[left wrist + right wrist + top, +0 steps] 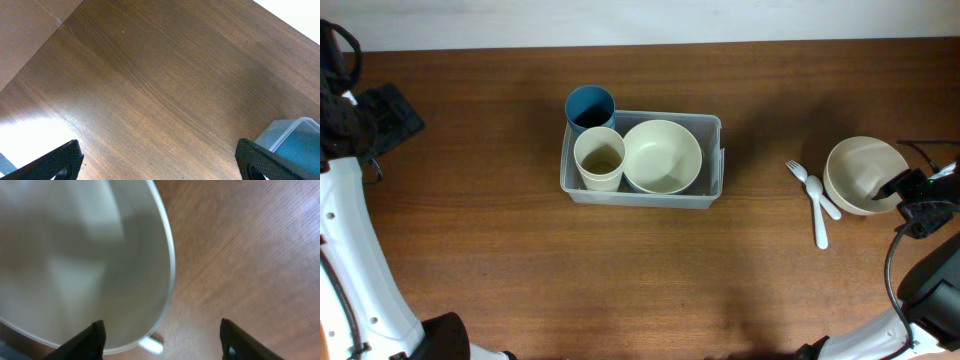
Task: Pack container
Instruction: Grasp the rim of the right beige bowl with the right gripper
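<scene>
Right now the container (pixel 714 190) sits near the middle of the table (pixel 520 280), holding a cream bowl (pixel 662 156), a cream cup (pixel 600 158) and a blue cup (pixel 590 108) at its back-left corner. A second cream bowl (pixel 860 168) stands well apart on the right, with a white fork (pixel 797 171) and spoon (pixel 820 228) just beside it. The right gripper (pixel 162 340) is spread wide with that bowl's rim between its fingers (pixel 95 340), not clamped on it. The left gripper (pixel 160 160) hangs over bare wood at the far left, fingers wide apart and holding nothing; a corner of the container shows at the edge of its view.
</scene>
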Controlling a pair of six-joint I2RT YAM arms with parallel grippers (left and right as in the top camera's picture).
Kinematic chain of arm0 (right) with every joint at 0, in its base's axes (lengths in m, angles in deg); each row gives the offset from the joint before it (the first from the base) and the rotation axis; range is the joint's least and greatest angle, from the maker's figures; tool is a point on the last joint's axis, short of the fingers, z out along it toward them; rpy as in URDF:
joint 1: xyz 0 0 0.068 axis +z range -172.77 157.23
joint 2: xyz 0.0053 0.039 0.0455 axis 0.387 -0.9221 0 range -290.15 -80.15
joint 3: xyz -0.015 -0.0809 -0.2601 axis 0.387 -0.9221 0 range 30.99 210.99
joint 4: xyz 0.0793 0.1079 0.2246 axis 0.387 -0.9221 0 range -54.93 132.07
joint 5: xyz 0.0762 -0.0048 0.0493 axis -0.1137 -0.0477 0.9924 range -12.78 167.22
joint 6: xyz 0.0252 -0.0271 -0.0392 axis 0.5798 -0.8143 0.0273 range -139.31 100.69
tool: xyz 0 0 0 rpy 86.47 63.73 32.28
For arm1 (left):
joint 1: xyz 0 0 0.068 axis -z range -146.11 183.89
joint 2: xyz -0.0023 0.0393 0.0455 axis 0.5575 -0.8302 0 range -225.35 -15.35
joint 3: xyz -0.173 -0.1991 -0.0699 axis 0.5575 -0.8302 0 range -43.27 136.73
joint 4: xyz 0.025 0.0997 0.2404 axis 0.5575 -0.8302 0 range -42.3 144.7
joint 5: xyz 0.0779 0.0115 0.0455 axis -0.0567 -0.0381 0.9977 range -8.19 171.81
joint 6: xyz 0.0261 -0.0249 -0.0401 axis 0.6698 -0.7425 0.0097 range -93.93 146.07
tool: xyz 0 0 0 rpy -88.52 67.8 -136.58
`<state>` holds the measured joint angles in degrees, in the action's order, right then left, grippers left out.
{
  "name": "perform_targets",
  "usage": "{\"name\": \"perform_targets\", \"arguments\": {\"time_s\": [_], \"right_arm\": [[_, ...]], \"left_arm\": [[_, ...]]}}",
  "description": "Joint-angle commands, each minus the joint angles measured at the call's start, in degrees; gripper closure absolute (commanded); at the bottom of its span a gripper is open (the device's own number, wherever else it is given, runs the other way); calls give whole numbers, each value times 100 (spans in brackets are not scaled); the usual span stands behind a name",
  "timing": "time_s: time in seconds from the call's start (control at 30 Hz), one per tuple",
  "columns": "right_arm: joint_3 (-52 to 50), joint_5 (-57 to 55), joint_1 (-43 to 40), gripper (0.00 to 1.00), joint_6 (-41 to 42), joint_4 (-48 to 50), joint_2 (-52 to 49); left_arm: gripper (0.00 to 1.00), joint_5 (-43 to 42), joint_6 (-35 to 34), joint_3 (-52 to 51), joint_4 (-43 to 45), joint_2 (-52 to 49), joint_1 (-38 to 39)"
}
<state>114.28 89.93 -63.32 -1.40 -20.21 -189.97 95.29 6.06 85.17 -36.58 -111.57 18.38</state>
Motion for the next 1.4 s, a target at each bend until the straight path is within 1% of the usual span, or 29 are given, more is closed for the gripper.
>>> {"name": "perform_targets", "arguments": {"time_s": [0.0, 0.07, 0.1, 0.17, 0.6, 0.87, 0.97, 1.0, 1.03, 1.07, 1.2, 1.37], "right_arm": [[-225, 63, 52, 36, 127, 243, 13], [-319, 61, 90, 41, 127, 391, 11], [-380, 61, 133, 51, 127, 509, 7], [-415, 59, 192, 57, 127, 610, 7], [-560, -361, 671, 57, 236, 1086, -28], [-984, -439, 717, 58, 328, 1530, -59], [-1091, -437, 717, 66, 363, 1661, -59], [-1106, -439, 717, 70, 361, 1692, -59], [-1108, -439, 717, 79, 361, 1711, -59], [-1108, -437, 717, 83, 363, 1714, -59], [-1108, -437, 717, 96, 361, 1718, -59], [-1108, -417, 717, 96, 363, 1709, -59]], "left_arm": [[0, -22, -57, -15, -7, -20, -15], [1, -22, -57, -15, -7, -20, -15], [0, -22, -57, -15, -7, -20, -15], [1, -22, -57, -15, -7, -20, -15], [0, -22, -57, -15, -7, -20, -15], [0, -22, -57, -15, -7, -20, -15], [0, -22, -57, -15, -7, -17, -15], [0, -22, -57, -15, -7, -20, -15], [0, -22, -57, -15, -7, -20, -15], [1, -22, -57, -15, -7, -20, -15], [1, -22, -57, -15, -7, -20, -15], [1, -22, -57, -15, -7, -20, -15]]}}
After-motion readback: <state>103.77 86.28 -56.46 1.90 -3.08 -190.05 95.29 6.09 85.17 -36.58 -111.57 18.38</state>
